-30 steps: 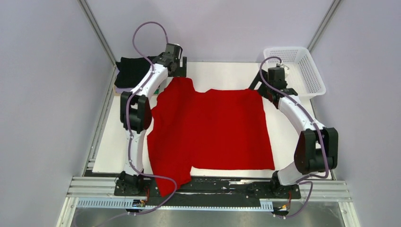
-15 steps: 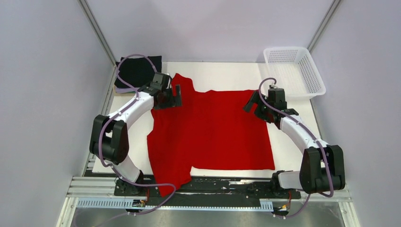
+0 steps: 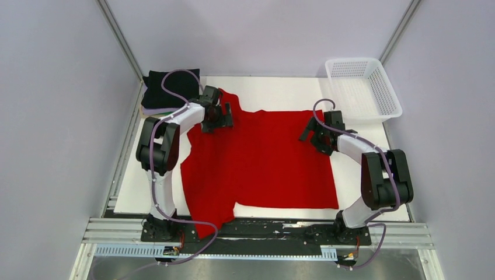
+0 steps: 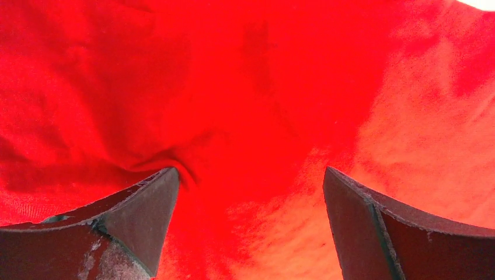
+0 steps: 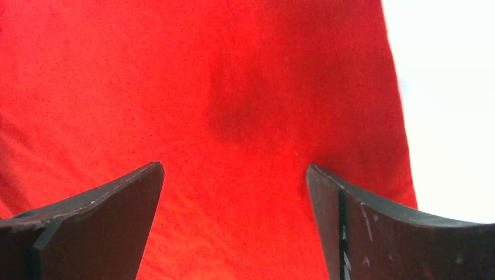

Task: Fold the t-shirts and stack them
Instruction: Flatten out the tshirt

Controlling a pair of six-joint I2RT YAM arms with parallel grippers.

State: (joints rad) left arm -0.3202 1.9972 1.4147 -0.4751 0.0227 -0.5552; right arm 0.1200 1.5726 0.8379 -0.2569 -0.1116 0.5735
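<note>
Reaching down open-jawed and empty, we had the left gripper (image 3: 219, 119) over the far-left shoulder of the red t-shirt (image 3: 262, 166), the right gripper (image 3: 313, 136) over its far-right corner.

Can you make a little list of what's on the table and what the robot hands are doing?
red t-shirt: spread out in the middle
left gripper: open, low over its far left part
right gripper: open, low over its far right edge
black t-shirt: folded, far left corner
white basket: far right corner
</note>
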